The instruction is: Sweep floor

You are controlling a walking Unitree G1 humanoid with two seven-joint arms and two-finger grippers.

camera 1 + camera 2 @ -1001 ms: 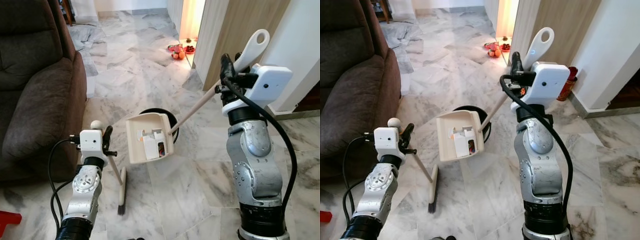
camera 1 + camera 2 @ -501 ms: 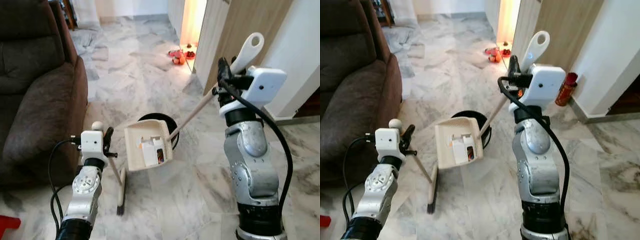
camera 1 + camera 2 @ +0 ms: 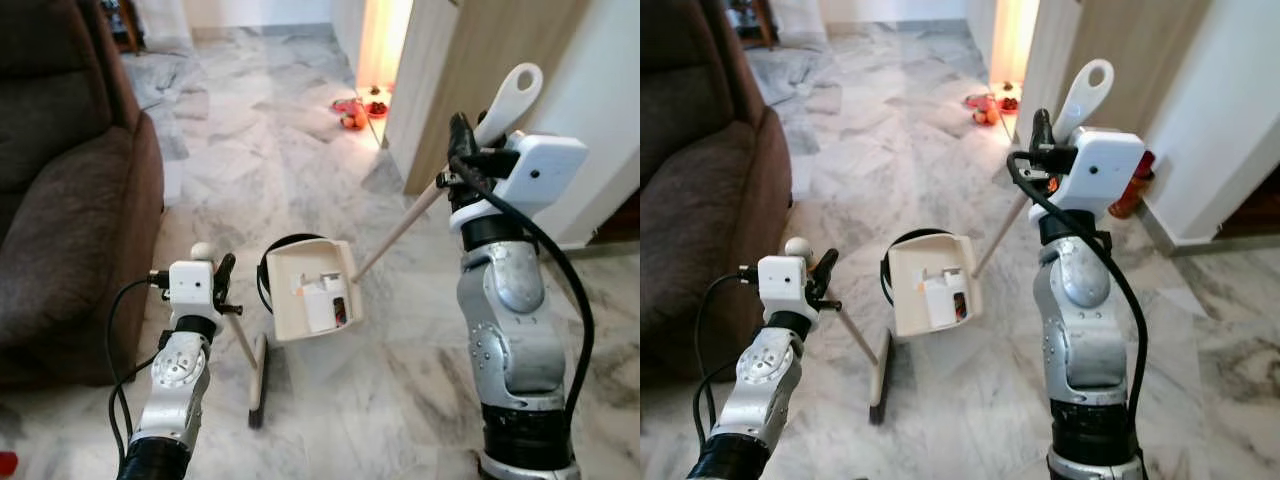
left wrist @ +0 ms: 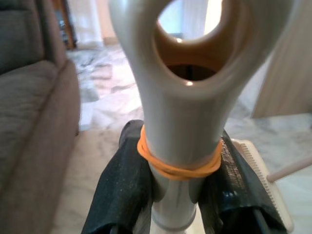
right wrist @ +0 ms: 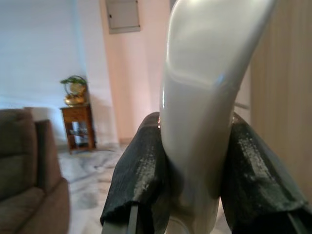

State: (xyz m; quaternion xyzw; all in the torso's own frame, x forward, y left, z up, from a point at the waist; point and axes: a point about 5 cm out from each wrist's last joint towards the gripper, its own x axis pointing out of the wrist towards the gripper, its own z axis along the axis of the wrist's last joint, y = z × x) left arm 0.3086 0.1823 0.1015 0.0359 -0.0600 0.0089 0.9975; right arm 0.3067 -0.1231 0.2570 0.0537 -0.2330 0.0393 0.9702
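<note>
Standing on a grey-veined white marble floor (image 3: 300, 130), with a dark brown fabric sofa (image 3: 60, 200) sitting along the robot's left and a light wooden wall panel (image 3: 470, 60) rising ahead on the right. Holding a cream plastic long-handled dustpan (image 3: 310, 290) tilted above the floor, its open face turned toward the camera, scraps of white and coloured litter lying inside it. Hanging just in front of a round black bin (image 3: 275, 255), partly hiding it. Right gripper (image 3: 462, 140) clamping both black fingers (image 5: 141, 170) on the dustpan's pale looped handle (image 3: 505, 95), raised near the wooden panel. Left gripper (image 3: 222, 285) pinching the cream plastic broom (image 3: 255, 375) near its handle top, beside an orange rubber band (image 4: 178, 163); brush head resting on the floor below the dustpan. Small red and orange items (image 3: 355, 108) lying far off near the lit doorway.
</note>
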